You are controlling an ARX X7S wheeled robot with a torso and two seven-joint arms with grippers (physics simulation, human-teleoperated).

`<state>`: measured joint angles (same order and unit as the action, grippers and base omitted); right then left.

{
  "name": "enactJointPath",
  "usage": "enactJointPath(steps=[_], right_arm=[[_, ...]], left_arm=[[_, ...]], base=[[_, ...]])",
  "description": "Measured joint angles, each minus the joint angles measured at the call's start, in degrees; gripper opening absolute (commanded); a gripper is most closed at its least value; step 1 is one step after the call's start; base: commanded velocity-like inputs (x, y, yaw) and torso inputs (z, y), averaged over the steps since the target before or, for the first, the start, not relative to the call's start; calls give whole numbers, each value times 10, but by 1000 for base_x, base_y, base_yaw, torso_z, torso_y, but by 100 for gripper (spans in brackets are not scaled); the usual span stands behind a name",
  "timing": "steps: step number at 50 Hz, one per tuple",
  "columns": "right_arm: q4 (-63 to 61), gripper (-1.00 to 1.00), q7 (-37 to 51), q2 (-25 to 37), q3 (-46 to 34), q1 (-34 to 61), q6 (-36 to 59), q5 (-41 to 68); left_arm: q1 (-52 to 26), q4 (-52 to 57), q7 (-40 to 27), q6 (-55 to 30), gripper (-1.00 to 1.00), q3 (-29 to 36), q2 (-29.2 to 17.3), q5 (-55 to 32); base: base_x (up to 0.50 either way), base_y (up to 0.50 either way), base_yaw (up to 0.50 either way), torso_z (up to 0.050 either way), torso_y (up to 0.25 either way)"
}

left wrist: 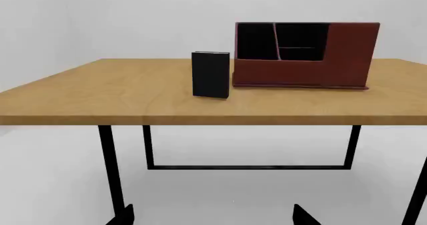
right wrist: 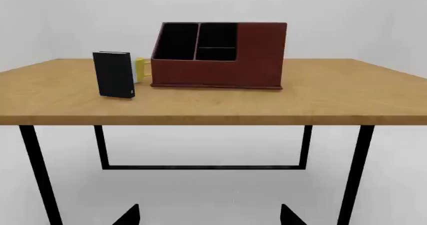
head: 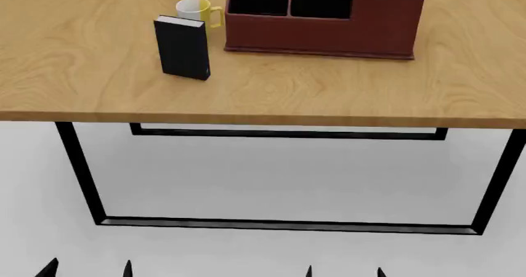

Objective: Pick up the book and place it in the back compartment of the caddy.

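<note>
The black book point(head: 182, 48) stands upright on the wooden table point(head: 329, 92), left of the red-brown caddy point(head: 329, 28). It also shows in the left wrist view point(left wrist: 211, 75) and the right wrist view point(right wrist: 115, 75). The caddy point(left wrist: 303, 65) has black-lined cells. The back compartment point(left wrist: 301, 35) lies behind a thin crossbar. My left gripper point(head: 89, 271) and right gripper point(head: 343, 272) are open and empty. Both are low in front of the table, far from the book. Only their fingertips show, spread wide in the left wrist view point(left wrist: 213, 217) and the right wrist view point(right wrist: 210, 216).
A white-and-yellow mug point(head: 196, 9) stands just behind the book, next to the caddy's left side, and shows in the right wrist view point(right wrist: 141, 69). The table has black metal legs point(head: 78, 166) and a near edge between my grippers and the objects.
</note>
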<state>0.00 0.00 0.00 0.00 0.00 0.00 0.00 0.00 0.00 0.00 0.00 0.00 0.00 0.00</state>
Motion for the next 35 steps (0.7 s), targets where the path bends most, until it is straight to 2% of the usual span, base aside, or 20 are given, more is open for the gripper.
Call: enactJointPath(steps=[9,21,35], right_arm=[[5,100,67,53,-70,3,-16,58],[13,100,101,86,-109,9,-24,88],[8,100,114,99,-125,11,-24,103]], left_arm=[[0,-2,-33,1,100,33,-25,-24],[-7,-13,-51,19,100,56,-42,-39],[-7,-16,-60,26,100,71,-52,-58]], base=[[0,0,0,0,0],[0,0,0,0,0],[0,0,0,49,0]])
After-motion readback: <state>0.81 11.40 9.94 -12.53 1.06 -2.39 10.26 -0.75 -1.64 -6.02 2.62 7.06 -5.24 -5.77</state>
